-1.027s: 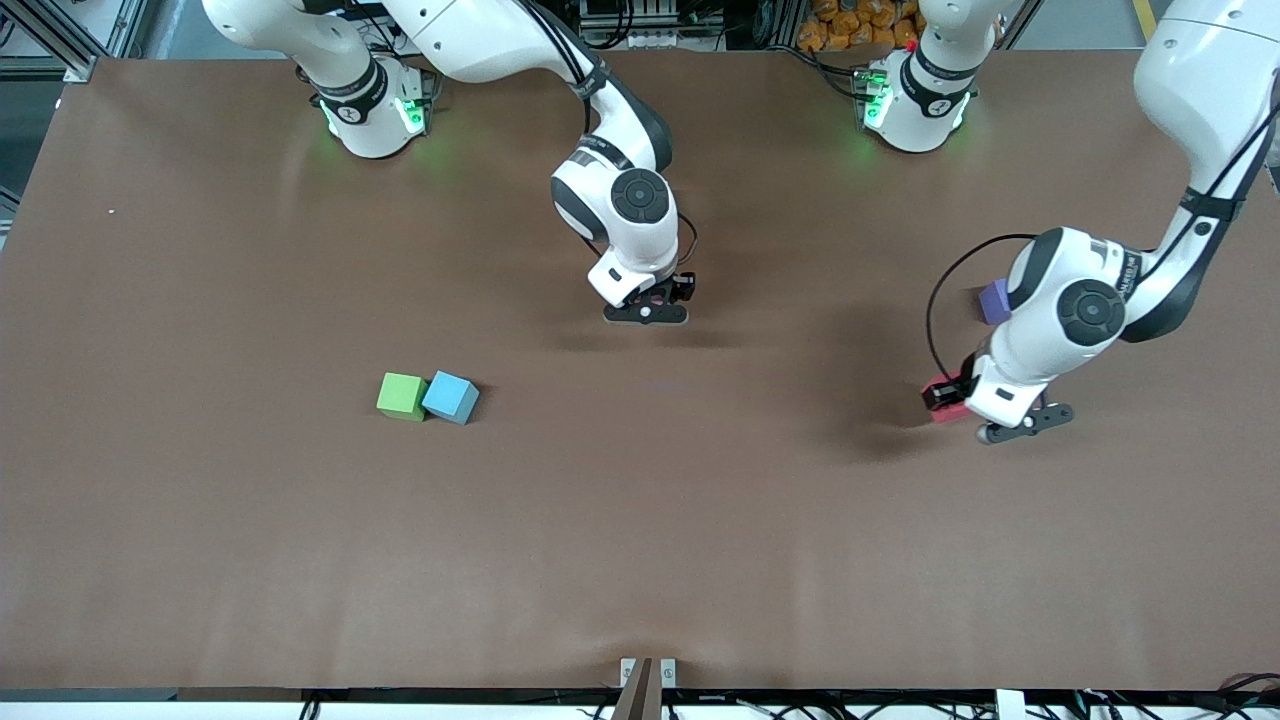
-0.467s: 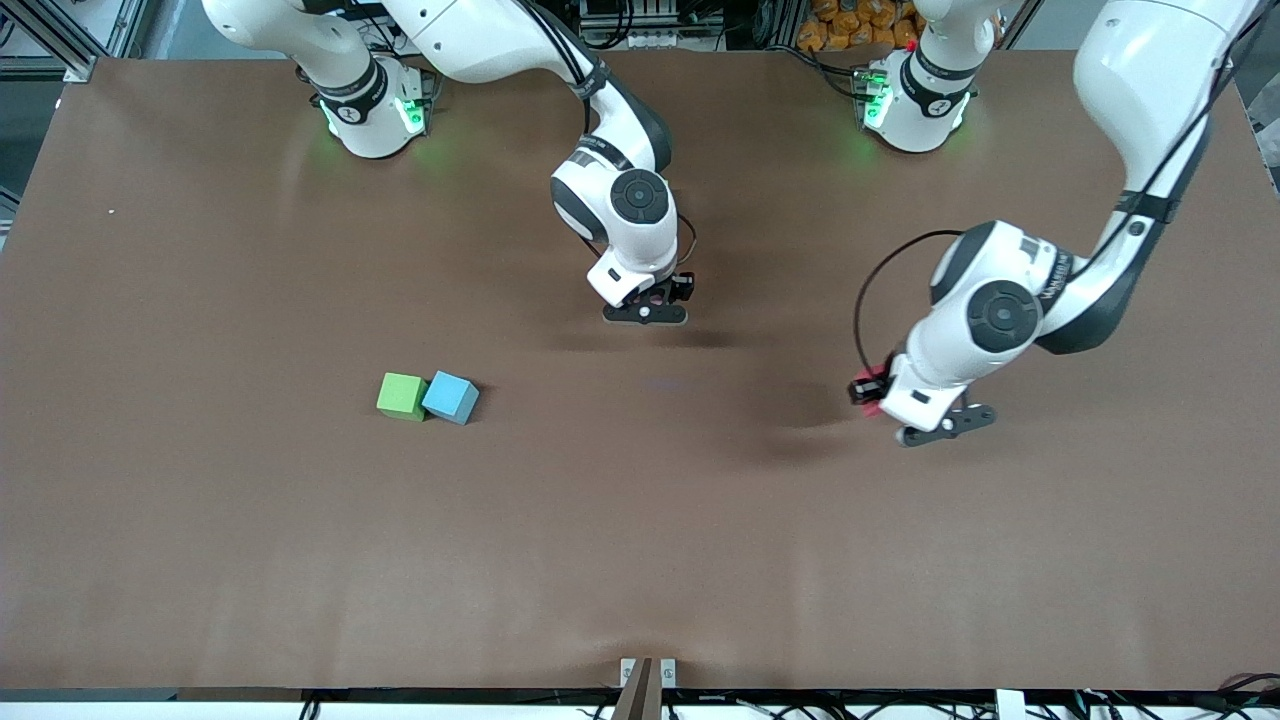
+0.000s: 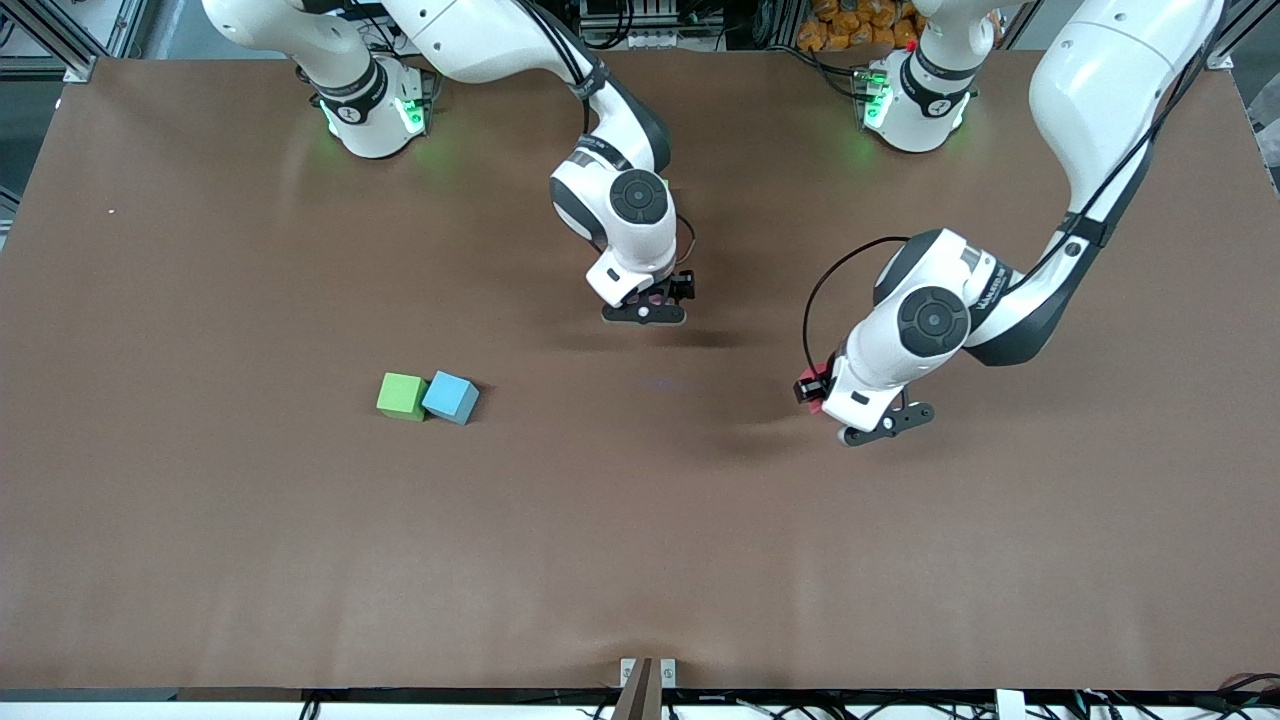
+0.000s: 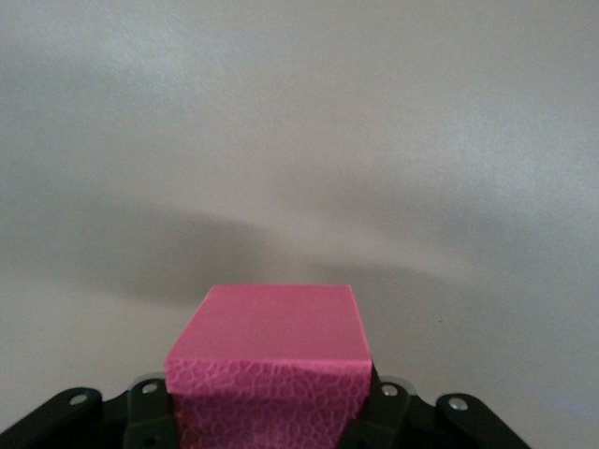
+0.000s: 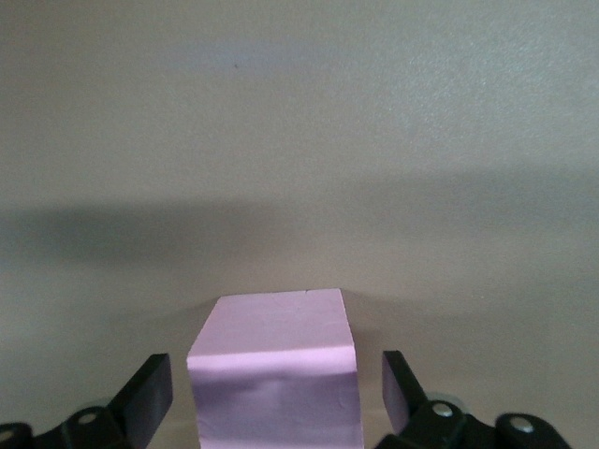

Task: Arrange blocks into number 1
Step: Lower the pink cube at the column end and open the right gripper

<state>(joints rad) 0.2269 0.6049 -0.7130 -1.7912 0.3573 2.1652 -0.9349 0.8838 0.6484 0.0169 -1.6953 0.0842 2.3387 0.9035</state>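
My left gripper point(image 3: 814, 391) is shut on a deep pink block point(image 4: 271, 327) and holds it above the bare table, a little toward the left arm's end from the middle. My right gripper point(image 3: 647, 301) stands low over the table's middle. Its fingers point(image 5: 150, 388) are open, with a gap on each side of a pale pink block point(image 5: 273, 341) that rests on the table between them. In the front view the right hand hides most of that block. A green block point(image 3: 402, 396) and a blue block point(image 3: 451, 398) sit touching each other toward the right arm's end.
The brown table top point(image 3: 640, 540) is bare between the green and blue pair and the left gripper. Both arm bases point(image 3: 372, 110) stand along the edge farthest from the front camera.
The left arm has carried the deep pink block from its end of the table toward the middle. The right gripper has opened around the pale pink block; the right arm stayed put.
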